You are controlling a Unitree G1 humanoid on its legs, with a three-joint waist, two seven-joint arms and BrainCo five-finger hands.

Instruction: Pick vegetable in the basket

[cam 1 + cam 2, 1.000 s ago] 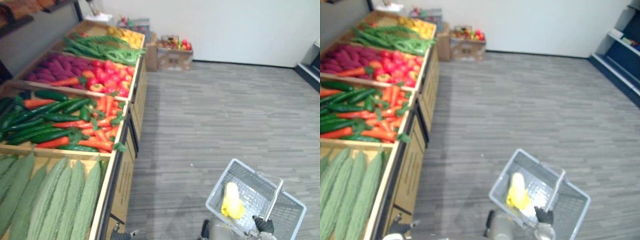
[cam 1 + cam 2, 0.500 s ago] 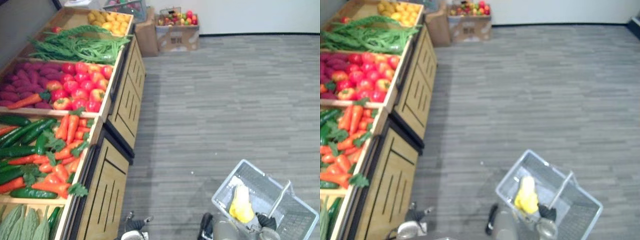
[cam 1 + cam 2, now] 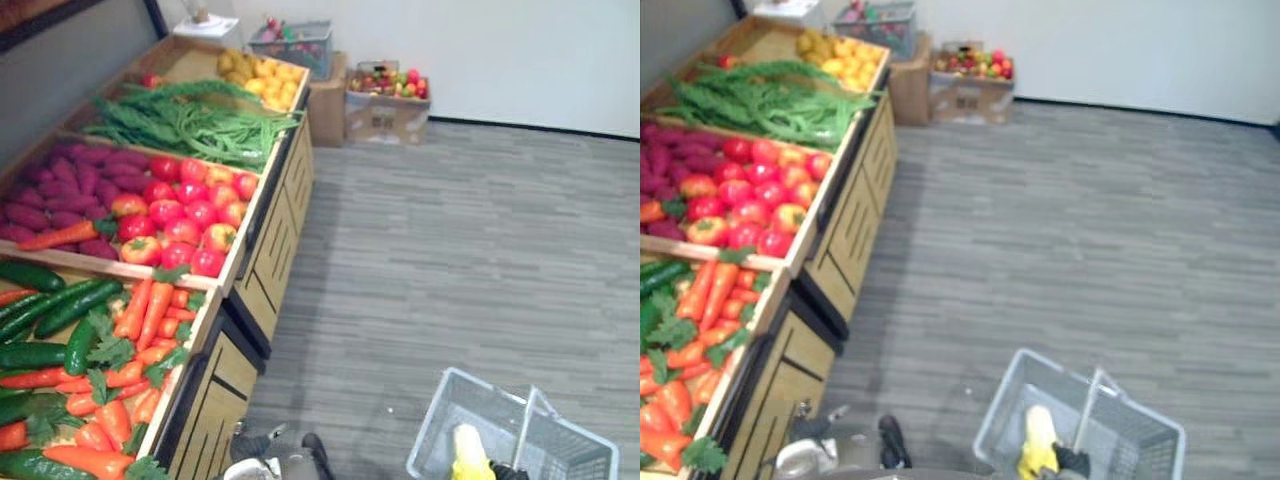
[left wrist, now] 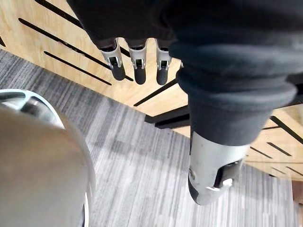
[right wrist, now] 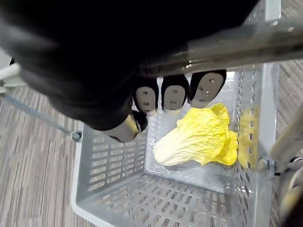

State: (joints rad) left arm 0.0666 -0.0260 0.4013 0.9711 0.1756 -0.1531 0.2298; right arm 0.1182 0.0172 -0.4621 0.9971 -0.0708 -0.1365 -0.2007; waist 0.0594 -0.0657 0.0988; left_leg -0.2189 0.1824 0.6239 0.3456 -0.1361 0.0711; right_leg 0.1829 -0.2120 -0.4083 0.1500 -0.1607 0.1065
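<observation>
Loads of open floor (image 3: 450, 260) here: bare grey planks run from the stand (image 3: 262, 268) on the robot's left all the way to the white wall (image 3: 520, 50) at the back, with just a cardboard box (image 3: 385, 108) of fruit, another cardboard box and a grey crate parked against that wall by the stand's far end. The stand's wooden front edge cuts diagonally up the left side. The left hand (image 4: 137, 66) hangs just beside the slotted panels, fingers loose and straight, nothing in it. The bins on top, near to far: carrots (image 3: 140, 330) mixed with cucumbers (image 3: 60, 310), then tomatoes (image 3: 190, 215) next to purple roots (image 3: 70, 185) (sweet potatoes maybe, can't say for sure), then green beans (image 3: 190, 120), then yellow fruit (image 3: 265, 75). On the right, well apart from the stand, is the grey basket (image 3: 1000, 420). The right hand (image 5: 173, 97) has its fingers curled round the handle (image 5: 227, 45). Inside lies one yellow cabbage (image 5: 196, 137), on its side on the bottom grid near a wall.
</observation>
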